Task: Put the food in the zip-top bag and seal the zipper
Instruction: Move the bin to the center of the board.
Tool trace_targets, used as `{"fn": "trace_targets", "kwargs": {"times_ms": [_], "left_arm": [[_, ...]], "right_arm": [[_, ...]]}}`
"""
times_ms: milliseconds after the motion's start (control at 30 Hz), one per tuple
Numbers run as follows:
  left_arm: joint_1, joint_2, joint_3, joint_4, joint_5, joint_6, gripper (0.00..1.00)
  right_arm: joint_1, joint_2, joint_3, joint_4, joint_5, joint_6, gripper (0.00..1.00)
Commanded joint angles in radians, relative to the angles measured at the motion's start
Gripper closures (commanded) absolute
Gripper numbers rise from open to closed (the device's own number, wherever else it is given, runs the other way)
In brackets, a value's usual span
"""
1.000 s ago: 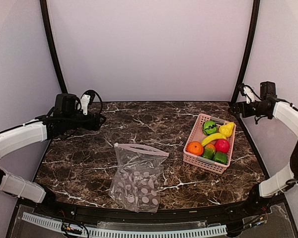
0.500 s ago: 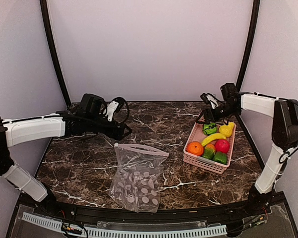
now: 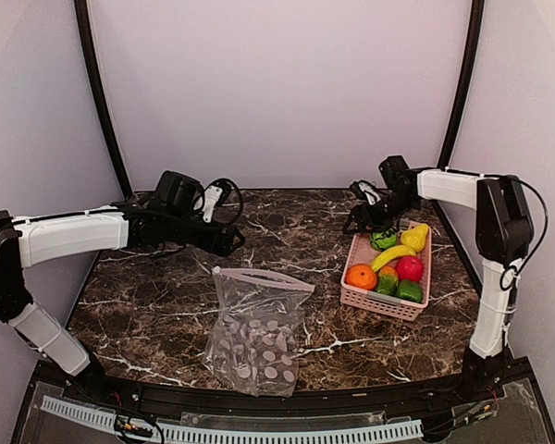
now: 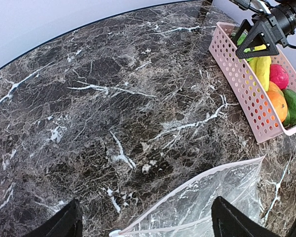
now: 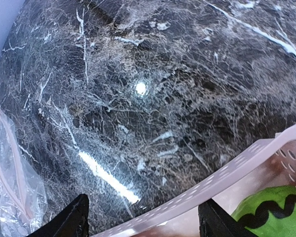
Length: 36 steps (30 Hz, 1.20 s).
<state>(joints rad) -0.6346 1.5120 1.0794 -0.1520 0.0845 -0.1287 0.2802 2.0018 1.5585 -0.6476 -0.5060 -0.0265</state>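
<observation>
Beside the wide-spread, empty fingers of the right gripper (image 5: 143,217), glossy plastic toy fruits and vegetables (image 3: 395,257) lie in the pink slotted plastic basket (image 5: 222,170), so centre over the round green piece (image 5: 266,207) before closing, while the clear polka-dot zip-top bag (image 4: 212,197) lies just below the wide fingers of the left gripper (image 4: 145,222).

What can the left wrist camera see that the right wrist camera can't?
Only the left wrist view shows the banana, the orange and the red-pink fruit. Only the right wrist view shows the black wavy stripe on the green round piece and a bright light spot. Both show the marble table, the pink basket and the zip-top bag.
</observation>
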Motion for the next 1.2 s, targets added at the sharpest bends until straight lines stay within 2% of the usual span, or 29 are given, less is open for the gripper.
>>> {"fn": "trace_targets", "kwargs": {"times_ms": [0,200,300,333,367,433,600,733,833,867,1000,1067,1167], "left_arm": [[-0.008,-0.007,0.019,-0.020,-0.012,-0.022,0.11],[-0.008,-0.038,-0.010,-0.020,-0.030,-0.035,0.11],[-0.008,-0.067,-0.030,-0.024,-0.044,-0.034,0.11],[-0.008,-0.073,-0.033,-0.028,-0.048,-0.034,0.11],[-0.008,-0.085,-0.039,-0.030,-0.052,-0.035,0.11],[-0.008,-0.100,-0.045,-0.034,-0.058,-0.034,0.11],[-0.008,-0.116,-0.052,-0.044,-0.044,-0.016,0.11],[-0.008,-0.095,-0.027,-0.089,-0.047,-0.002,0.11],[-0.008,-0.077,0.008,-0.170,-0.057,-0.032,0.12],[-0.008,-0.078,0.020,-0.211,-0.062,-0.052,0.12],[-0.008,-0.117,0.014,-0.311,-0.069,-0.149,0.12],[-0.008,-0.148,-0.008,-0.344,-0.050,-0.193,0.10],[-0.008,-0.186,-0.050,-0.379,-0.013,-0.274,0.08]], "right_arm": [[0.041,0.108,0.113,-0.014,0.046,-0.005,0.31],[0.104,0.242,0.320,-0.062,0.132,-0.065,0.51],[0.138,0.284,0.393,-0.094,0.150,-0.092,0.67],[0.150,0.290,0.406,-0.096,0.158,-0.100,0.69],[0.160,0.291,0.411,-0.098,0.168,-0.110,0.74],[0.180,0.285,0.408,-0.099,0.191,-0.134,0.76],[0.203,0.237,0.348,-0.103,0.250,-0.231,0.96],[0.200,0.166,0.246,-0.084,0.336,-0.342,0.99],[0.186,0.101,0.151,-0.030,0.388,-0.398,0.97],[0.182,0.081,0.134,-0.022,0.391,-0.409,0.93],[0.193,-0.033,0.102,-0.037,0.253,-0.447,0.58],[0.213,-0.098,0.071,-0.020,0.165,-0.465,0.49],[0.253,-0.142,0.064,-0.016,0.054,-0.461,0.43]]}}
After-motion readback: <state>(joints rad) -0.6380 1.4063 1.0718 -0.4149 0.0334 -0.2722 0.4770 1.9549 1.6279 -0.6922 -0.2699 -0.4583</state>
